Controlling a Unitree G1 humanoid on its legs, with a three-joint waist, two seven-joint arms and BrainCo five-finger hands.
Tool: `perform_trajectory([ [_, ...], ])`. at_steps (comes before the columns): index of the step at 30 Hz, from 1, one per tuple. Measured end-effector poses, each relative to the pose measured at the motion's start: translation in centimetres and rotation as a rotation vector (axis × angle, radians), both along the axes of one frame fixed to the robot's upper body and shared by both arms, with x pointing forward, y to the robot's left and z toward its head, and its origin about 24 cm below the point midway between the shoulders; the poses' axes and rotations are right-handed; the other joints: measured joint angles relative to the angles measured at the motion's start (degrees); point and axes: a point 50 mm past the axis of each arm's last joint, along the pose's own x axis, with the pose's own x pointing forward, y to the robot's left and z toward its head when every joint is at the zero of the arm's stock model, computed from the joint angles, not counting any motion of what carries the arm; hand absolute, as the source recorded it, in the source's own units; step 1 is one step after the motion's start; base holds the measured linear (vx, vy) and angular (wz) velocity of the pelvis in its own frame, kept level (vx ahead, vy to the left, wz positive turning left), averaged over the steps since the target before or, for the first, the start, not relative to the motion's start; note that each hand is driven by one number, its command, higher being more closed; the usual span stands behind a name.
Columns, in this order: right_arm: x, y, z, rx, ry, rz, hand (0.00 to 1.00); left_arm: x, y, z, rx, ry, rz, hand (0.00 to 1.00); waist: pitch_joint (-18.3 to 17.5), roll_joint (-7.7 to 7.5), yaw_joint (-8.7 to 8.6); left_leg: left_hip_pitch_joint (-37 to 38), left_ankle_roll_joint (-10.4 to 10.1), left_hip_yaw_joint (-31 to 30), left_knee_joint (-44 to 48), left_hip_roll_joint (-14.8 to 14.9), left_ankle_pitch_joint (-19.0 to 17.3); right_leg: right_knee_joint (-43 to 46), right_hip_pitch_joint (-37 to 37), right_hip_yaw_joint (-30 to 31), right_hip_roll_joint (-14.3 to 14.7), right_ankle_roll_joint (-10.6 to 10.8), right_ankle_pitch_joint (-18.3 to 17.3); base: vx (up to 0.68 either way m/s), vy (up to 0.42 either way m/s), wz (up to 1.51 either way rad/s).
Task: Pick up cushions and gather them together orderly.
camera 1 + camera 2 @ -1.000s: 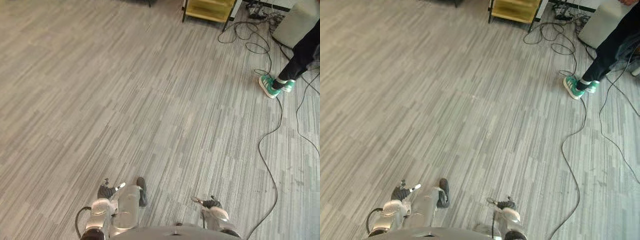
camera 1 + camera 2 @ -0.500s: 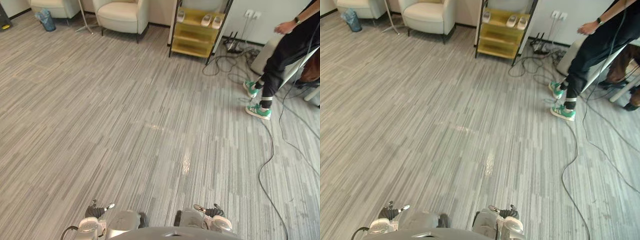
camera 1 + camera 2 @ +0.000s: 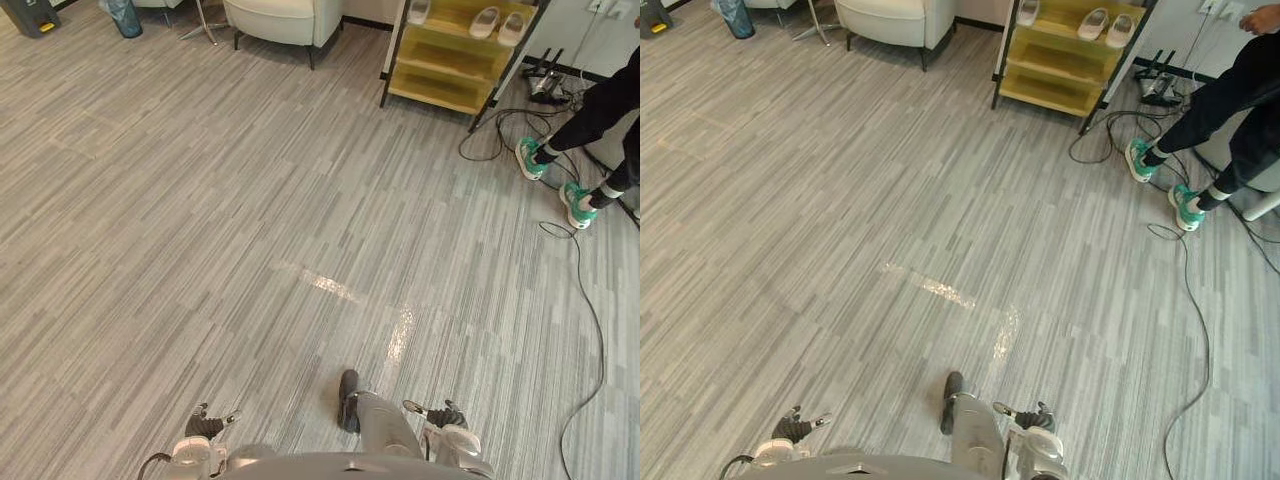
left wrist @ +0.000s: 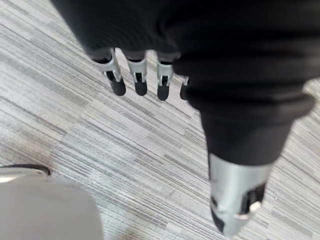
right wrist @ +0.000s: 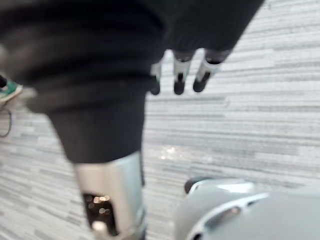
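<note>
- Grey striped floor (image 3: 200,220) spreads out in front of the yellow shelf (image 3: 445,65), which we take as our reference
- We record a cream armchair (image 3: 322,25) just left of the shelf, well apart from both hands
- We find the left hand (image 4: 139,80) over bare floor, well in front of the shelf and to its left, fingers straight, thumb apart, nothing held
- We find the right hand (image 5: 179,77) also well in front of the shelf, fingers extended, empty
- Pale slippers (image 3: 485,22) lie on the shelf's top tier
- A person's legs in green shoes (image 3: 530,160) stand just right of the shelf, with black cables (image 3: 495,125) on the floor at the shelf's foot
</note>
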Motion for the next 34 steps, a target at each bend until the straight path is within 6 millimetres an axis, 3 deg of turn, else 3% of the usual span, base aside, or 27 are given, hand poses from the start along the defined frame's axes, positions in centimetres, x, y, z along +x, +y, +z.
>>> perform_trajectory([
  [1, -0.2, -0.2, 0.0, -0.006, 0.005, 0.006, 0.0, -0.2, 0.0, -0.1, -0.002, 0.005, 0.004, 0.0, 0.4, 0.63, 0.04, -3.4, 0.1, 0.8, 9.8, 2.0, 9.8, -2.4, 4.7, 0.0, 1.2, -0.5, -1.3, 0.46, -0.137, 0.06],
  [2, -0.5, -0.3, -0.1, -0.016, 0.016, 0.024, 0.0, -0.3, 0.0, -0.1, -0.007, 0.006, 0.006, 0.0, 0.3, 0.91, 0.58, -6.6, 1.2, 2.3, 17.9, 4.6, 9.0, -4.2, 7.6, 0.3, 2.3, -1.3, -2.6, 0.43, -0.081, -0.07],
  [3, -0.7, -0.2, -0.2, -0.011, 0.032, 0.028, 0.0, -0.3, 0.0, -0.1, -0.011, 0.003, 0.002, 0.0, 0.3, 1.29, 1.32, -10.8, 3.4, 4.3, 25.0, 6.7, 5.3, -5.7, 10.9, 0.6, 3.0, -1.5, -3.6, 0.41, -0.064, -0.05],
  [4, -0.9, 0.0, -0.4, -0.004, 0.044, 0.029, 0.0, -0.4, 0.2, 0.0, -0.009, 0.006, -0.004, 0.0, 0.4, 0.9, 1.64, -15.6, 4.0, 5.9, 27.8, 7.0, 2.1, -8.2, 14.8, 0.9, 2.8, -1.1, -4.3, 0.48, -0.063, -0.01],
  [5, -1.0, 0.1, -0.4, -0.002, 0.049, 0.029, 0.0, -0.5, 0.3, 0.0, -0.008, 0.006, -0.005, 0.0, 0.4, 0.86, 1.69, -17.2, 4.0, 6.4, 27.5, 6.8, 1.1, -9.4, 16.0, 1.0, 2.7, -1.0, -4.4, 0.47, -0.023, 0.0],
  [7, -1.1, 0.2, -0.6, 0.004, 0.054, 0.025, 0.0, 0.0, 0.2, 0.2, -0.011, -0.019, -0.004, 0.0, 0.4, 0.78, 2.22, -22.3, 3.5, 7.8, 21.6, 5.9, -2.6, -12.3, 19.4, 1.7, 1.9, -0.2, -4.1, 0.36, 0.041, -0.2],
  [8, -1.1, 0.4, -0.7, 0.013, 0.058, 0.016, 0.0, 0.1, 0.2, 0.2, -0.009, -0.023, -0.008, 0.0, 0.5, 0.52, 3.06, -23.9, 2.7, 8.8, 13.1, 4.5, -4.3, -13.5, 21.3, 2.7, 1.0, 1.1, -3.7, 0.42, 0.139, -0.4],
  [9, -1.0, 0.6, -0.7, 0.023, 0.061, 0.006, 0.0, 0.2, 0.2, 0.3, -0.005, -0.022, -0.02, 0.0, 0.9, -0.07, 3.53, -24.0, 2.1, 8.8, 0.5, 1.8, -4.1, -14.7, 22.8, 3.6, -0.6, 1.9, -4.1, 0.5, 0.182, -0.39],
  [10, -1.0, 0.6, -0.7, 0.025, 0.059, -0.002, 0.0, 0.2, 0.2, 0.3, 0.0, -0.024, -0.03, 0.0, 1.0, -0.28, 3.48, -23.9, 1.4, 8.3, -6.4, 0.3, -3.2, -15.2, 23.5, 4.0, -1.3, 2.6, -4.6, 0.41, 0.216, -0.35],
  [11, -1.0, 0.6, -0.8, 0.026, 0.06, -0.009, 0.0, 0.3, 0.2, 0.3, 0.001, -0.023, -0.045, 0.0, 1.0, -0.28, 3.56, -23.2, 0.0, 6.5, -18.2, -1.7, 0.4, -15.7, 24.1, 4.8, -2.2, 3.9, -5.4, 0.31, 0.204, -0.43],
  [12, -1.3, 0.5, -0.8, 0.023, 0.071, -0.011, 0.0, 0.0, -0.1, 0.2, -0.004, -0.012, -0.048, 0.0, 1.0, -0.14, 4.22, -21.5, -1.5, 5.3, -24.7, -2.5, 9.5, -16.5, 24.9, 6.5, -2.5, 5.0, -6.2, 0.4, 0.254, -0.57],
  [13, -1.3, 0.8, -0.9, 0.029, 0.073, -0.008, 0.0, -0.1, 0.0, 0.1, -0.005, -0.011, -0.045, 0.0, 1.0, -0.41, 4.67, -20.6, 0.7, 5.7, -25.8, -3.2, 11.6, -17.1, 25.4, 7.5, -2.7, 4.9, -6.4, 0.41, 0.237, -0.51],
  [15, -0.9, 2.1, -1.1, 0.058, 0.069, 0.01, 0.0, 0.6, 1.3, 0.5, 0.026, -0.026, -0.046, 0.0, 1.2, -3.61, 4.2, -21.8, 5.1, 6.1, -21.5, -5.9, 6.6, -16.3, 25.7, 9.1, -5.3, 4.5, -6.1, 0.44, 0.237, -0.12],
  [17, -1.3, 2.4, -1.2, 0.065, 0.077, 0.007, 0.0, 0.3, 1.5, 0.4, 0.028, -0.014, -0.04, 0.0, 1.2, -4.37, 4.76, -21.3, 5.6, 7.1, -17.8, -5.9, 2.8, -12.8, 25.7, 10.3, -6.0, 5.0, -6.5, 0.37, 0.194, -0.1],
  [20, -1.3, 2.6, -1.3, 0.074, 0.077, 0.01, 0.0, -0.7, 1.7, 0.0, 0.03, 0.026, -0.038, 0.0, 0.0, -5.19, 5.24, -15.3, 6.9, 10.0, -19.2, -6.7, -1.0, 3.5, 20.8, 13.5, -7.8, 6.4, -6.6, 0.39, 0.197, -0.39],
  [21, -1.2, 2.6, -1.3, 0.077, 0.071, 0.012, 0.0, -0.8, 1.7, 0.0, 0.033, 0.03, -0.047, 0.0, -0.4, -5.49, 5.36, -12.6, 7.1, 10.8, -21.0, -7.2, -1.7, 14.6, 16.2, 14.9, -7.9, 10.4, -5.8, 0.33, 0.135, -0.4],
  [23, -1.6, 2.7, -1.4, 0.082, 0.08, 0.009, 0.0, -1.1, 2.1, 0.0, 0.046, 0.044, -0.074, 0.0, -0.6, -5.73, 4.71, -8.9, 7.5, 11.6, -23.7, -8.0, -1.8, 26.9, 11.1, 13.3, -8.1, 12.4, -6.6, 0.32, 0.076, -0.16],
  [26, -1.6, 2.5, -1.3, 0.081, 0.077, 0.002, 0.0, -1.5, 2.1, -0.1, 0.048, 0.059, -0.082, 0.0, -1.0, -5.58, 3.95, -3.4, 7.8, 11.7, -26.9, -7.9, -1.7, 29.1, 7.9, 3.9, -9.7, 9.0, -11.1, 0.31, -0.009, 0.0],
  [28, -1.1, 2.4, -1.2, 0.073, 0.068, 0.013, 0.0, -1.5, 1.7, -0.2, 0.042, 0.062, -0.092, 0.0, -1.1, -4.44, 3.2, -1.7, 7.8, 11.6, -27.2, -5.9, -1.6, 20.0, 6.2, -2.0, -9.3, 6.5, -13.3, 0.21, -0.071, -0.02],
  [29, -1.0, 2.3, -1.2, 0.068, 0.067, 0.018, 0.0, -1.5, 1.7, -0.2, 0.04, 0.063, -0.097, 0.0, -1.1, -4.23, 3.08, -1.4, 7.8, 11.6, -27.2, -5.5, -1.6, 17.1, 6.1, -2.9, -9.2, 6.4, -13.3, 0.2, -0.091, -0.09],
  [30, -1.1, 2.4, -1.2, 0.061, 0.077, 0.039, 0.0, -1.6, 1.9, -0.2, 0.048, 0.069, -0.108, 0.0, -1.6, -4.95, 3.12, -0.8, 6.7, 11.6, -27.3, -6.1, -1.3, 4.3, 6.6, -4.0, -8.3, 5.0, -6.8, 0.21, -0.104, -0.1],
  [31, -1.6, 2.7, -1.4, 0.07, 0.093, 0.044, 0.0, -1.7, 2.5, -0.1, 0.062, 0.072, -0.111, 0.0, -2.2, -6.6, 3.28, -0.6, 6.1, 11.2, -27.6, -7.5, -1.5, -1.2, 6.0, -2.9, -8.8, 3.9, 1.0, 0.24, -0.152, -0.14],
  [32, -1.6, 2.2, -1.4, 0.065, 0.098, 0.039, 0.0, -1.8, 1.9, -0.3, 0.05, 0.084, -0.113, 0.0, -2.8, -5.44, 3.11, 0.6, 5.0, 9.5, -29.0, -6.7, -2.2, -1.4, 6.7, -3.2, -7.9, 4.8, 0.0, 0.26, -0.18, -0.06],
  [33, -1.9, 1.6, -1.4, 0.051, 0.106, 0.039, 0.0, -1.9, 0.9, -0.5, 0.029, 0.091, -0.122, 0.0, -4.0, -3.17, 2.91, 0.7, 4.8, 8.4, -30.2, -5.6, -2.1, -5.0, 7.9, -3.5, -6.3, 4.6, 1.1, 0.2, -0.136, -0.05],
  [34, -2.0, 1.3, -1.4, 0.044, 0.112, 0.038, 0.0, -1.9, 0.7, -0.5, 0.026, 0.091, -0.125, 0.0, -4.1, -2.76, 2.9, 0.6, 4.7, 8.4, -30.6, -5.0, -2.1, -7.3, 8.6, -3.7, -5.4, 4.6, 2.1, 0.13, -0.065, 0.0],
])
